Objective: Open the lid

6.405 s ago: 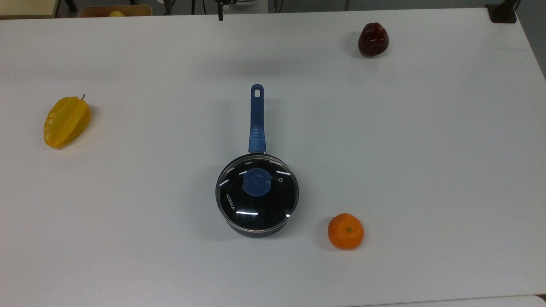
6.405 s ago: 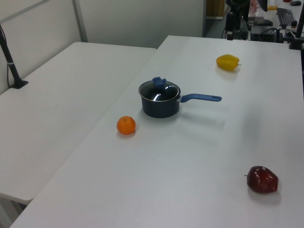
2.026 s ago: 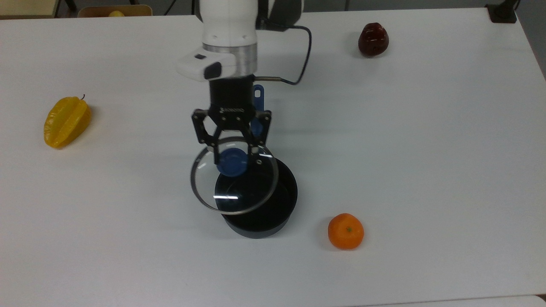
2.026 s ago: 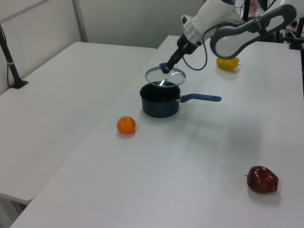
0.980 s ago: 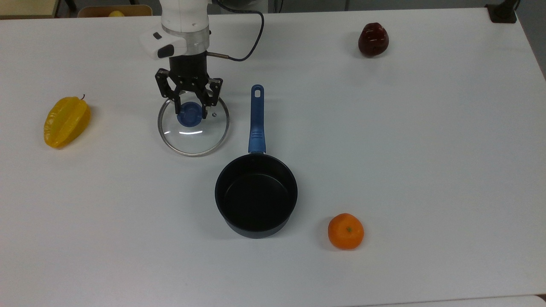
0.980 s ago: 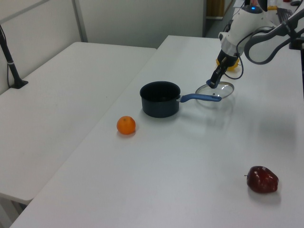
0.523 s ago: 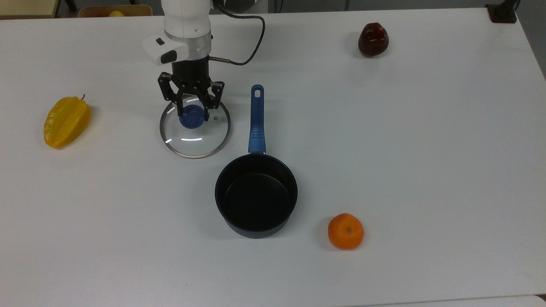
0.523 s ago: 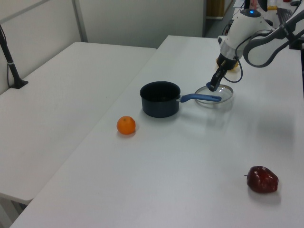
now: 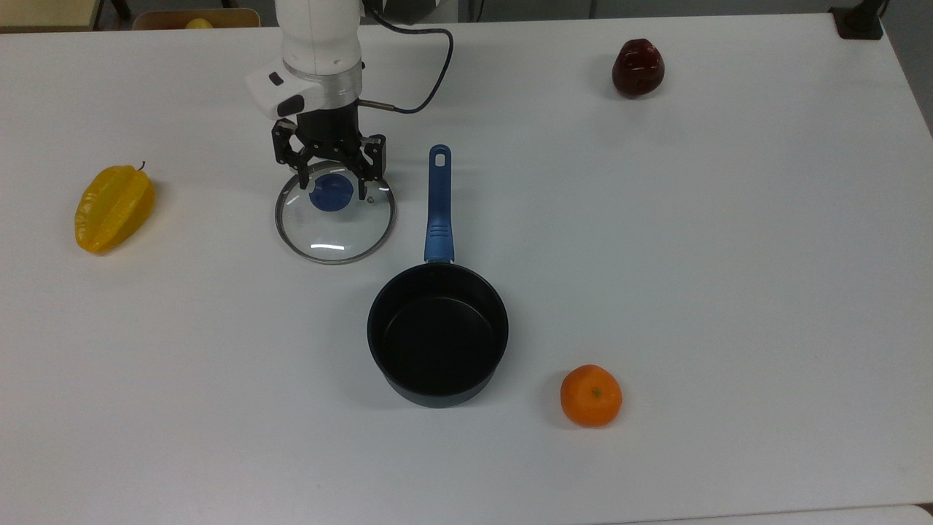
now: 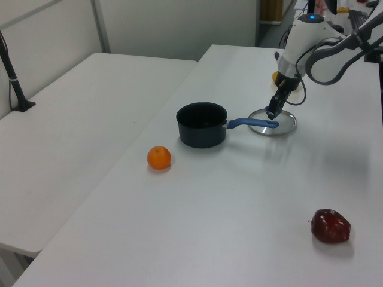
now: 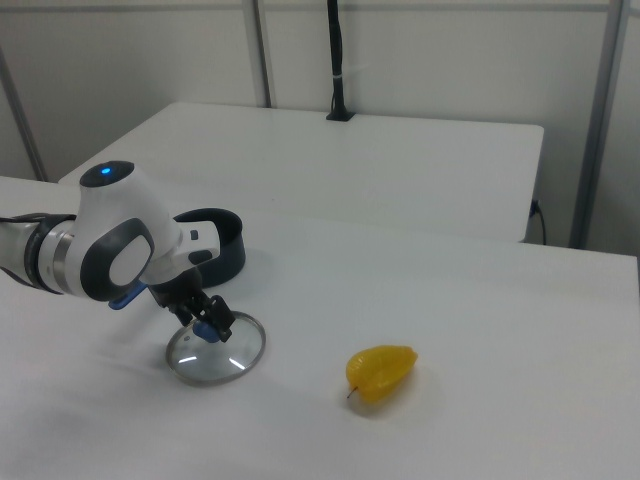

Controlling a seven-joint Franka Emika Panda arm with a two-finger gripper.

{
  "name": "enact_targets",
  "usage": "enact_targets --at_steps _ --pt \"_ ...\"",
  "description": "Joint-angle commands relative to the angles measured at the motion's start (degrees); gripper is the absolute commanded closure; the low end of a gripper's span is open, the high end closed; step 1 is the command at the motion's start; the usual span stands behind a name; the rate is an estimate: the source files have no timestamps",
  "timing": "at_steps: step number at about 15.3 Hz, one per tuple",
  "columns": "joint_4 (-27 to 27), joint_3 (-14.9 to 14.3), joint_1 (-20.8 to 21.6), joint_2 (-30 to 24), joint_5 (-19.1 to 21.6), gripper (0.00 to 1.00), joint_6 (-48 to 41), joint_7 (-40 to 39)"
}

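top view | lid (image 9: 334,219) now flat on tabletop (image 9: 656,255), off pan (image 9: 437,335) | claw (image 9: 332,179) fingers apart, knob released | task basically done

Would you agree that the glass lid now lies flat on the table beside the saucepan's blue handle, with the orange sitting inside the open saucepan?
Not quite: the orange is on the table beside the saucepan, which is empty in the top view. The rest holds: the lid lies flat beside the blue handle.
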Motion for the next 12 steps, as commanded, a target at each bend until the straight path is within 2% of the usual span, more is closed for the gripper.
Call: enact_targets --at_steps 1,4,6,9,12 --pt "5.1 -0.1 -0.1 -1.3 -0.8 0.0 -10.3 1.6" --pt "12.3 -0.1 0.0 -1.4 -0.8 0.0 -21.2 1.6" --pt "19.6 0.0 1.2 -1.5 -0.6 0.0 -31.3 1.8" --pt "27.9 0.1 3.8 -2.3 0.4 0.0 -42.5 1.4" --pt "31.1 -0.4 7.2 -5.2 2.2 0.0 -48.7 1.2"
